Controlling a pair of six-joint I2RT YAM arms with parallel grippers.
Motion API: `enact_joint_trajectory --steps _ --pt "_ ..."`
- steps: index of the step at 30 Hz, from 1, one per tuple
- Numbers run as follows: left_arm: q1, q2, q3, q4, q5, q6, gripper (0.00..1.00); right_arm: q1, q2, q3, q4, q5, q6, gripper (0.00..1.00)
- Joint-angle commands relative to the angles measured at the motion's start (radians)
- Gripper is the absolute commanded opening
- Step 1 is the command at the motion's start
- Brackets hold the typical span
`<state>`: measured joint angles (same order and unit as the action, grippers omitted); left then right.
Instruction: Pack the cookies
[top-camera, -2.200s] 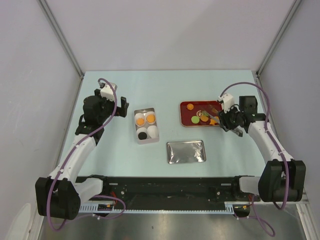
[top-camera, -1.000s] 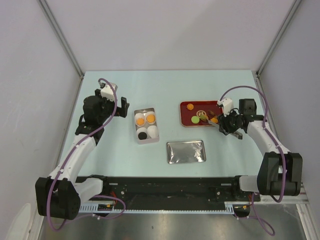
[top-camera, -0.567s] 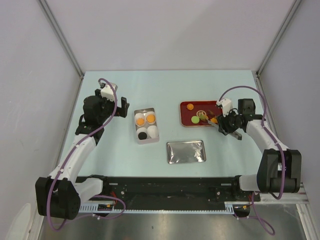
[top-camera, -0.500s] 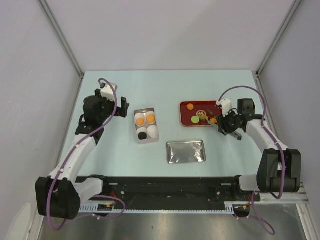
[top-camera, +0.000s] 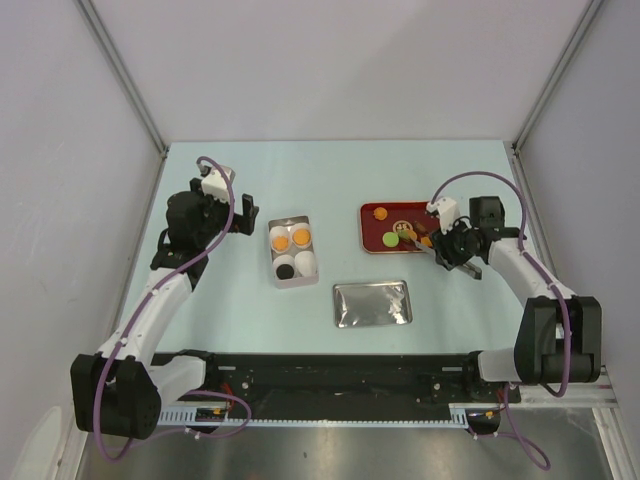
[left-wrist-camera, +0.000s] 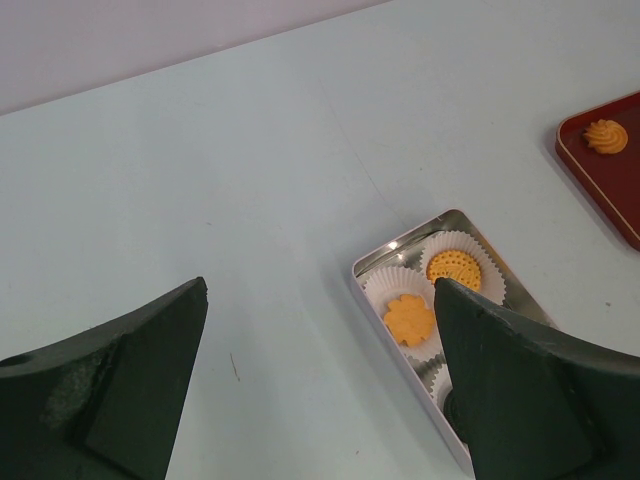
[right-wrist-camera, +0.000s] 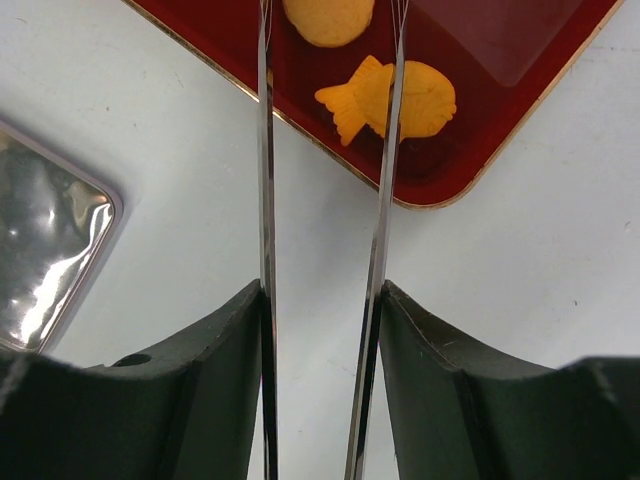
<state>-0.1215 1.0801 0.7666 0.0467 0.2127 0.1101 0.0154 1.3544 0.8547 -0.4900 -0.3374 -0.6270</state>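
Listing outward from my bases.

1. Silver lid (top-camera: 371, 303): flat on the desk (top-camera: 330, 175), nearest to me, apart from everything else. In my right wrist view its corner shows low at the left.
2. Open tin (top-camera: 297, 286): beyond the lid and to its left, holding four white paper cups (left-wrist-camera: 385, 290). Cookies (top-camera: 301, 236) packed so far:
   - a flower-shaped cookie (left-wrist-camera: 410, 318) and a round dotted cookie (left-wrist-camera: 453, 267), both orange, one per cup at the far end
   - a black cookie (top-camera: 285, 270) in a near cup
   - the cup next to the black one shows only white from above
3. Red tray (right-wrist-camera: 480, 90): right of the tin, beyond the lid, with loose cookies lying flat:
   - a green cookie (top-camera: 389, 238)
   - an orange swirl cookie (left-wrist-camera: 605, 135) at the far left corner
   - a fish-shaped cookie (right-wrist-camera: 420, 100) near the near right corner
   - a round orange cookie (right-wrist-camera: 328, 15) just beyond the fish
4. Left hand (left-wrist-camera: 320, 290): fingers spread as wide as they go, empty, hanging above bare desk left of the tin.
5. Right hand (top-camera: 424, 238): two thin metal blades reach over the tray's near edge. They stand parted and pinch nothing that I can see. The right blade crosses over the fish-shaped cookie, and the round orange cookie lies in the gap between them. The tips run past the top edge of the wrist view.
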Motion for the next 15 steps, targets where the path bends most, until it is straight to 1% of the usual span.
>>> enact_joint_trajectory --steps 1,8,15 --pt "-0.003 0.001 0.020 0.019 0.013 0.010 1.00 0.024 0.014 0.053 0.013 0.028 -0.014 0.50" --pt "-0.006 0.000 0.019 0.021 0.011 0.011 1.00 0.034 0.029 0.061 0.010 0.029 -0.011 0.50" --pt "-0.004 0.003 0.017 0.022 0.008 0.011 1.00 0.034 0.032 0.069 0.002 0.026 -0.011 0.47"
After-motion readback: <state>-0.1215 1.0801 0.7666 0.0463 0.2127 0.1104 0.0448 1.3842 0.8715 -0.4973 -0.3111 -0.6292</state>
